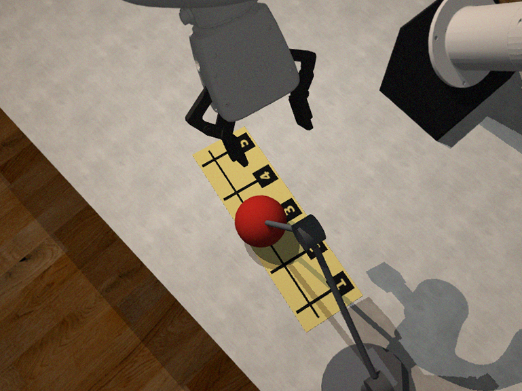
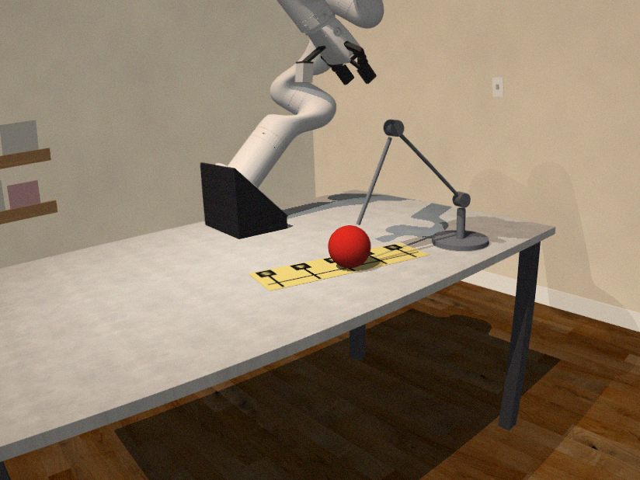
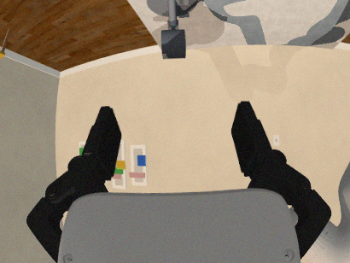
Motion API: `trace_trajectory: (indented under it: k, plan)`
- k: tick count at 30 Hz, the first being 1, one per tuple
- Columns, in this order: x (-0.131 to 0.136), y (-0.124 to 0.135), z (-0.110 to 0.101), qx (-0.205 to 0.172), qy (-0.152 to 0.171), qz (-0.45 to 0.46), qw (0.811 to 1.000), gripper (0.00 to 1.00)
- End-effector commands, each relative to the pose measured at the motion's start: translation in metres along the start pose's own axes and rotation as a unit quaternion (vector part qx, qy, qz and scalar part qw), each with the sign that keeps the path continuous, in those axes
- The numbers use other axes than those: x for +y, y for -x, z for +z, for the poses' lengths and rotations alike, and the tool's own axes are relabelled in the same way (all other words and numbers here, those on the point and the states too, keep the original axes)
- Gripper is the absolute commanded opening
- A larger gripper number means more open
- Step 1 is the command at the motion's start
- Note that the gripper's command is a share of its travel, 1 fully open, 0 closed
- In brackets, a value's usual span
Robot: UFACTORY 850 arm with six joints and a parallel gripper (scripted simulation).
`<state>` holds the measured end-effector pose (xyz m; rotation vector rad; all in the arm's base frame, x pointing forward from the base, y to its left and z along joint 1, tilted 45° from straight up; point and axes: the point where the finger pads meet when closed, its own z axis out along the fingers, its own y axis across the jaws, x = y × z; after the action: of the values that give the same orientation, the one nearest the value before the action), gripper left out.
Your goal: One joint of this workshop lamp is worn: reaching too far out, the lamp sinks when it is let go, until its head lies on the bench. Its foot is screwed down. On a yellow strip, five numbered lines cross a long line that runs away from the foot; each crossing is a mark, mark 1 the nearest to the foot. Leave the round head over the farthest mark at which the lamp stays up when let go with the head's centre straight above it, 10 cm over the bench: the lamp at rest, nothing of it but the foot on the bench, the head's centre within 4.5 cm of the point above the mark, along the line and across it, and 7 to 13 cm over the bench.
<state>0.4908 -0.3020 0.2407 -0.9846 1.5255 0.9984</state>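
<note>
top looks down close, exterior obliquely from farther off, both covering strip and lamp; wrist faces wall.
</note>
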Motion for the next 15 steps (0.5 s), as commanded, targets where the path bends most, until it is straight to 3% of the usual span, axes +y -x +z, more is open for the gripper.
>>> trace_trajectory:
  k: [1,15]
  plan:
    - [0.0,0.011,0.008,0.001,-0.001,-0.001,1.0,1.0]
    - [0.0,0.054,0.039,0.0,0.0,-0.001,1.0,1.0]
